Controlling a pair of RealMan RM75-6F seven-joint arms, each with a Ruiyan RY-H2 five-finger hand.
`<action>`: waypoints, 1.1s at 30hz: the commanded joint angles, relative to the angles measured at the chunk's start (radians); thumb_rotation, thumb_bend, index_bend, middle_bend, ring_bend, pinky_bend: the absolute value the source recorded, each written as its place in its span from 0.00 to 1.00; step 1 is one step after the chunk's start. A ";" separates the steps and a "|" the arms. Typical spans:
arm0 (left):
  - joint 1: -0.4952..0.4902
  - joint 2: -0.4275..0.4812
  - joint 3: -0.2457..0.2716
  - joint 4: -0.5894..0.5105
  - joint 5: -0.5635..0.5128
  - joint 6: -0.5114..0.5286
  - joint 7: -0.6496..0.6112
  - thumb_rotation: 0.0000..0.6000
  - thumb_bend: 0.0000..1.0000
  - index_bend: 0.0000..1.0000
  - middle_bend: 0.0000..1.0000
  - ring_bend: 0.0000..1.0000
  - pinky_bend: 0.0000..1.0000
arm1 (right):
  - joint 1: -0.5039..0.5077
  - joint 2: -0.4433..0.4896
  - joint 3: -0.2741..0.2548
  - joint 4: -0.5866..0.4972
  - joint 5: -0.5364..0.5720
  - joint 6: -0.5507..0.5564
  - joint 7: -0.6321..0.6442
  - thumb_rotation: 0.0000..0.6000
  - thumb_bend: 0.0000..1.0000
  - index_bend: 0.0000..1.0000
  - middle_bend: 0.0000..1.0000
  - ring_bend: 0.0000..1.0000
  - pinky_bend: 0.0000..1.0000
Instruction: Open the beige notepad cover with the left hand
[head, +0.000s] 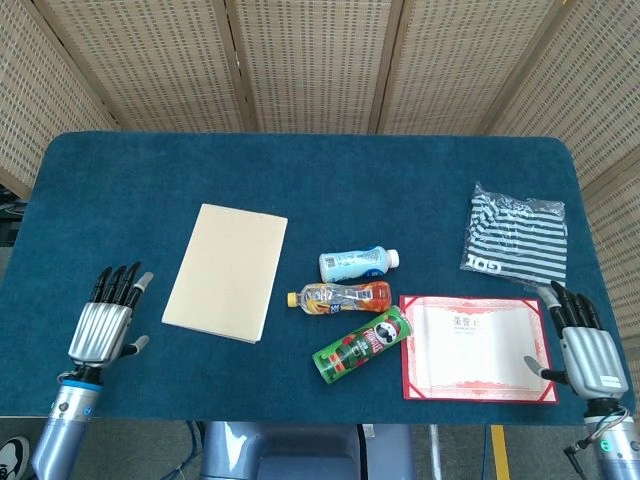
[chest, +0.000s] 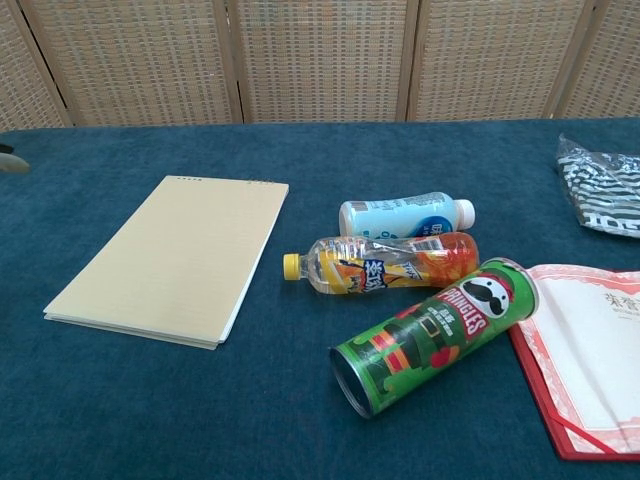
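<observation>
Woven rattan screens (head: 320, 60) back a table covered in dark teal cloth (head: 330, 180), where a beige notepad (head: 226, 271) lies flat and closed left of centre, its cover not yet lifted. To its right sit a red-bordered certificate folder (head: 478, 348), a bagged striped garment (head: 516, 240) at the far right, a green Pringles can (head: 362, 344) on its side, an orange drink bottle (head: 340, 297) with a yellow cap and a small white-and-blue bottle (head: 358, 263), the two bottles lying side by side just beyond the can. The left hand (head: 103, 325) hovers near the table's front left edge, a little apart from the notepad's left side, palm down, fingers extended and close together pointing away from the robot, thumb out to the side, holding nothing. The right hand (head: 583, 345) sits at the front right corner just beside the certificate folder, likewise flat, fingers straight and empty. In the chest view only a blurred sliver at the left frame edge hints at the left hand; the notepad's stacked page edges face the camera there. For a clean opening, the left hand would probably do best to reach a free long edge, slip fingertips under the top sheet alone, and swing it over without dragging the pad; which edge is bound cannot be told for certain, though faint marks along the far short edge suggest binding there.
</observation>
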 joint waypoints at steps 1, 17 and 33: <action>-0.027 -0.029 -0.016 0.018 -0.028 -0.032 0.024 1.00 0.16 0.00 0.00 0.00 0.00 | 0.000 0.004 0.000 0.000 0.001 -0.003 0.008 1.00 0.21 0.03 0.00 0.00 0.00; -0.127 -0.161 -0.004 0.074 -0.091 -0.142 0.174 1.00 0.27 0.00 0.00 0.00 0.00 | -0.001 0.023 0.009 0.010 0.008 -0.008 0.078 1.00 0.21 0.03 0.00 0.00 0.00; -0.156 -0.228 0.026 0.098 -0.132 -0.163 0.218 1.00 0.31 0.00 0.00 0.00 0.00 | -0.003 0.035 0.013 0.014 0.008 -0.008 0.112 1.00 0.21 0.03 0.00 0.00 0.00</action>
